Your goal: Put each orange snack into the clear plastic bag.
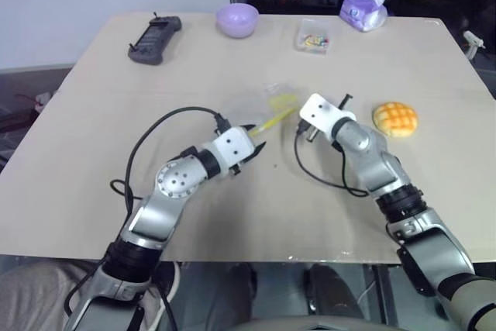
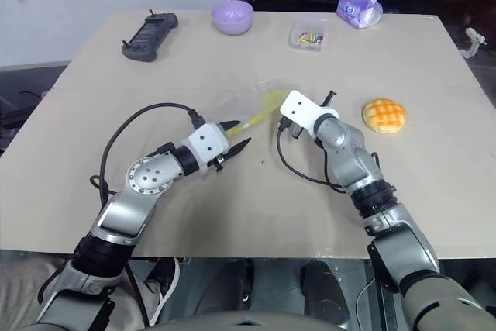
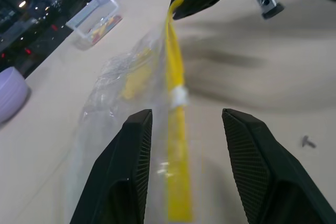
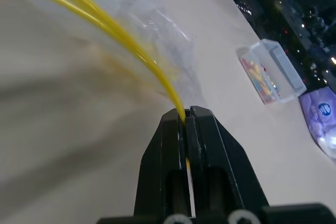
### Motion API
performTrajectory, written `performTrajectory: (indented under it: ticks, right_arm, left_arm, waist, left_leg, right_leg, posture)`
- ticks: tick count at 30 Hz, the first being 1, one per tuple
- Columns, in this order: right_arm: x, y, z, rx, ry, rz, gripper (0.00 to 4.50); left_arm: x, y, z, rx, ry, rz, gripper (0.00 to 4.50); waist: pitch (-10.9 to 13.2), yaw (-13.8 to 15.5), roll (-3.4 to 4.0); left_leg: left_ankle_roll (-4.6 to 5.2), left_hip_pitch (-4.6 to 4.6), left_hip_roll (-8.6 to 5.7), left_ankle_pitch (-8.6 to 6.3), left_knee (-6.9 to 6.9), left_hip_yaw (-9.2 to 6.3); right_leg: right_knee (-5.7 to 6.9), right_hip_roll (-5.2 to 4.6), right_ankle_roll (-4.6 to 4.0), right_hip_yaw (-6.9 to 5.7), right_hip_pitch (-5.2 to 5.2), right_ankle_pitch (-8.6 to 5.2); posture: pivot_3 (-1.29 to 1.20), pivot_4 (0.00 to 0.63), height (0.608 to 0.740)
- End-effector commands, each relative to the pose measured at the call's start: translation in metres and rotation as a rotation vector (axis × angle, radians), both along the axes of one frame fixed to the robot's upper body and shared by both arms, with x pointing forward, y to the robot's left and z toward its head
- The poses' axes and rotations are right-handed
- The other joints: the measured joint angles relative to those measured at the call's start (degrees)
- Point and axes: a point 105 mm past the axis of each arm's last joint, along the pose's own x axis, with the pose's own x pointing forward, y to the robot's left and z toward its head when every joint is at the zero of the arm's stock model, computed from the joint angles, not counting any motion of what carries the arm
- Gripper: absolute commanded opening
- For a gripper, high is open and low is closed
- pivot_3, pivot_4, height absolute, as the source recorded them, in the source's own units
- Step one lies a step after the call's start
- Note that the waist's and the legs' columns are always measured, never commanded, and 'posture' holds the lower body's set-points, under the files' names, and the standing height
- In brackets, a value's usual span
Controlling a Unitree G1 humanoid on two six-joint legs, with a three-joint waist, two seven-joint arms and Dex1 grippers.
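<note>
Across the middle of the beige table [image 1: 116, 98], from the head camera, the clear plastic bag [image 1: 273, 108] is lifted off the surface between the two arms, its yellow zip strip [image 1: 273, 120] slanting from one gripper to the other. The right gripper [image 1: 299, 114] pinches the upper end of that strip; the left gripper [image 1: 256, 142] sits at the lower end with its fingers parted. The orange snack [image 1: 395, 118] lies on the table on the robot's right, just beyond the right arm and apart from the bag. Along the far edge stand a black controller [image 1: 154, 38], a lilac bowl [image 1: 237, 19], a small clear box [image 1: 313, 37] and a purple tissue pack [image 1: 364, 10]

From the left wrist, both black fingers [image 3: 126, 177] stand apart, one on each side of the zip strip, not clamped on it

From the right wrist, the jaws are closed tight on the strip's end, with the crinkled bag stretching away from them
</note>
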Motion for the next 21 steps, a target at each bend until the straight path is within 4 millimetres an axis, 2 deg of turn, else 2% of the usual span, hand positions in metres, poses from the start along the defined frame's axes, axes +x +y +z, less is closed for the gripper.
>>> performTrajectory:
  ticks: [1, 17, 21]
  right_arm:
    - [-0.0049, 0.0078, 0.0143, 0.012, -0.054, 0.016, 0.00]
    - [-0.0078, 0.0065, 0.0136, 0.007, -0.046, 0.019, 0.00]
    - [-0.0089, 0.0062, 0.0125, 0.006, -0.044, 0.018, 0.00]
  left_arm:
    - [0.0000, 0.0022, 0.0096, 0.013, -0.053, 0.003, 2.23]
    - [0.0060, 0.0050, 0.0040, 0.039, -0.058, 0.026, 2.23]
    - [0.0067, 0.0042, 0.0054, 0.030, -0.064, 0.030, 1.02]
  waist:
    - [0.00, 0.00, 0.00]
    - [0.00, 0.03, 0.00]
    - [0.00, 0.03, 0.00]
  left_leg:
    - [0.00, 0.00, 0.00, 0.00, 0.00, 0.00]
    - [0.00, 0.00, -0.01, 0.00, 0.01, 0.00]
    - [0.00, 0.00, -0.01, 0.00, 0.01, 0.00]
  right_leg:
    - [0.00, 0.00, 0.00, 0.00, 0.00, 0.00]
    - [0.01, 0.00, 0.00, -0.01, 0.01, 0.00]
    - [0.01, 0.00, 0.00, -0.01, 0.01, 0.00]
  posture:
    - [0.00, 0.150, 0.740]
    - [0.00, 0.150, 0.740]
    - [0.00, 0.150, 0.740]
